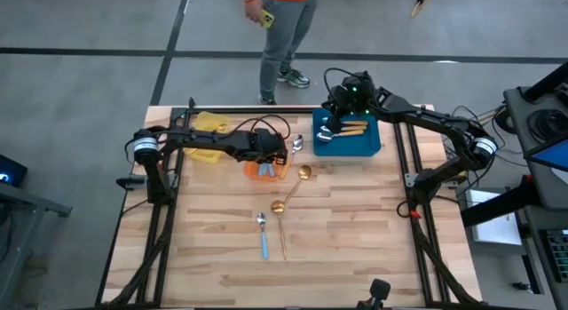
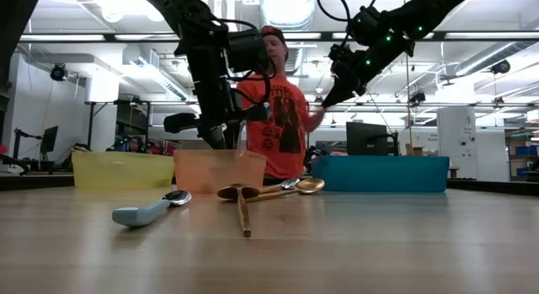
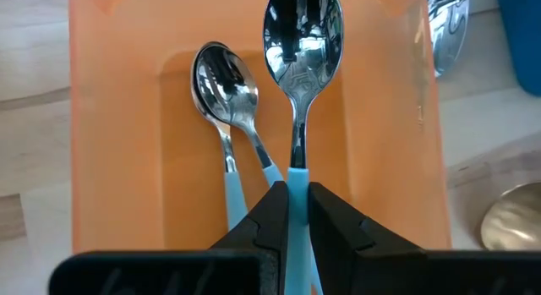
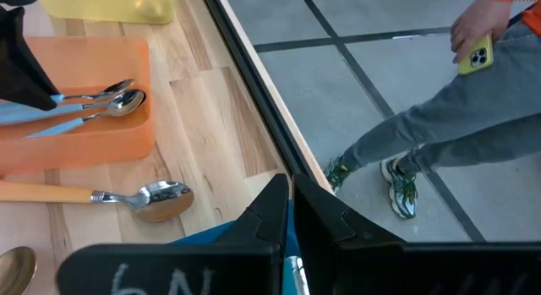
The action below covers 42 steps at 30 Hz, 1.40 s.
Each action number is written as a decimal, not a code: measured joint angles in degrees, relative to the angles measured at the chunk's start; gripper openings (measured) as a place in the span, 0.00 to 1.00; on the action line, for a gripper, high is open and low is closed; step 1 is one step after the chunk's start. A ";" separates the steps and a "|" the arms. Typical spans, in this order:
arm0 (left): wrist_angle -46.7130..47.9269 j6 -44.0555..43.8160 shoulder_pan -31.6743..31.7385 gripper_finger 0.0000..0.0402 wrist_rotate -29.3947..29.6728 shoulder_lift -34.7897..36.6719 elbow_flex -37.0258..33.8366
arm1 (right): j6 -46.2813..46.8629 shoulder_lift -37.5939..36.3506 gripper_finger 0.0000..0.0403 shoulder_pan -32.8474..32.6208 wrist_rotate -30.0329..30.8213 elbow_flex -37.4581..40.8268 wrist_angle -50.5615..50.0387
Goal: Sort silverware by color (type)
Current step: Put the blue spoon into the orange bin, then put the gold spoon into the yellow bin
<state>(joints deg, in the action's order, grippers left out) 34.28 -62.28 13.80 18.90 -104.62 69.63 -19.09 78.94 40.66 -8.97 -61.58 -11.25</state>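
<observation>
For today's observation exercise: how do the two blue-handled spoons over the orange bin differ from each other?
In the left wrist view, the gripped spoon has a larger-looking bowl; the loose spoon looks smaller. The gripped spoon's handle is clamped between the left gripper fingers, while the loose spoon is free in the orange bin. The gripped spoon points straight ahead; the loose spoon lies slightly angled. Both have shiny silver bowls and light-blue handles.

You see blue-handled spoon [image 3: 297, 117] pinched by its handle, bowl up, over orange bin [image 3: 118, 160]; two more blue-handled spoons [image 3: 224, 101] lie flat inside, bowls overlapping. Orange-handled spoons [image 1: 348, 127] rest in blue bin [image 1: 368, 146]; another orange-handled spoon [image 4: 93, 194] lies on wood beside it. Two gold spoons [image 1: 293, 193] lie mid-table, near lone blue-handled spoon [image 1: 263, 234].
</observation>
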 joint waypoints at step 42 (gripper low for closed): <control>0.23 6.16 -0.03 0.24 0.12 0.20 0.29 | 0.00 0.02 0.03 0.00 0.00 0.00 -0.02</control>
<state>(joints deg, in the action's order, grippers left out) 34.52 -56.12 13.77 19.01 -104.42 69.91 -19.09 78.96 40.66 -8.97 -61.58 -11.27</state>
